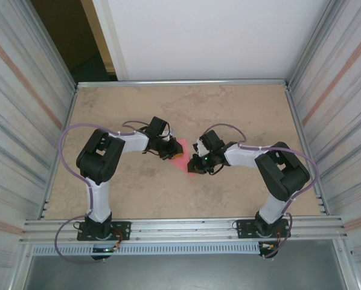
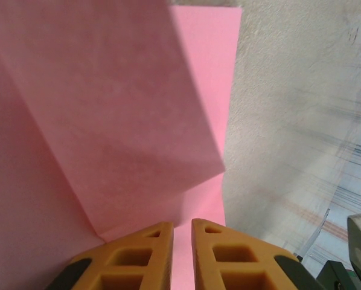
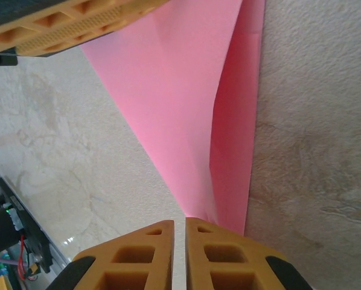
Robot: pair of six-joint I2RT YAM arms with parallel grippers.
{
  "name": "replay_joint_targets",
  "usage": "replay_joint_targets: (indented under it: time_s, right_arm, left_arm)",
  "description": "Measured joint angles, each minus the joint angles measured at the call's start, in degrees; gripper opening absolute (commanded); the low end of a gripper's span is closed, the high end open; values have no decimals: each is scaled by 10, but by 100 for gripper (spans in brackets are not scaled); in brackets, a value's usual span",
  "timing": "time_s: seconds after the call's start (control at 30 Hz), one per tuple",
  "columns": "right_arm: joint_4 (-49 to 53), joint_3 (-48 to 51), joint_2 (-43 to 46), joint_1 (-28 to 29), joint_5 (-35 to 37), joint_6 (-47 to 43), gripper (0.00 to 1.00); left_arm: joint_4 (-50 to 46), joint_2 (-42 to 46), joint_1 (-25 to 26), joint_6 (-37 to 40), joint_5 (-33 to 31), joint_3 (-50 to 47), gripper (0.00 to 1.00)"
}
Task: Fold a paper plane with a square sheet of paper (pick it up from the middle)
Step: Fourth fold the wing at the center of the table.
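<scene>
The square sheet of paper (image 1: 179, 157) is pink, creased into a pointed wedge, and lies mid-table between both grippers. In the left wrist view one flap of the paper (image 2: 108, 115) stands raised over a flat layer. My left gripper (image 2: 182, 225) is over its wide end, jaws nearly together, with pink showing through the slit. In the top view my left gripper (image 1: 169, 149) sits at the paper's upper left. My right gripper (image 3: 180, 221) is nearly shut at the narrow tip of the paper (image 3: 186, 90), with bare table in the slit; from above the right gripper (image 1: 195, 164) is at the lower right.
The tan stone-patterned table (image 1: 229, 109) is boxed in by pale striped walls (image 1: 17, 121) on both sides and a metal rail (image 1: 180, 229) at the near edge. A finger of the left gripper (image 3: 66, 24) crosses the top of the right wrist view.
</scene>
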State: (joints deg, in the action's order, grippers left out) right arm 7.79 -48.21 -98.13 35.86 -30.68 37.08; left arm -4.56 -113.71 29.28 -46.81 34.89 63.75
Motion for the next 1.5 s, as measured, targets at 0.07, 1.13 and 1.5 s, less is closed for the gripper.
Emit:
replay_joint_targets:
  time_s: [0.07, 1.13, 1.5]
  right_arm:
    - [0, 0, -2, 0, 3, 0, 12]
    - [-35, 22, -17, -3, -9, 0, 12]
    - [-26, 57, 62, -11, 1, 15, 13]
  left_arm:
    - [0, 0, 0, 0, 0, 0, 18]
    - [0, -1, -1, -4, 1, 0, 18]
    - [1, -1, -1, -10, 1, 0, 18]
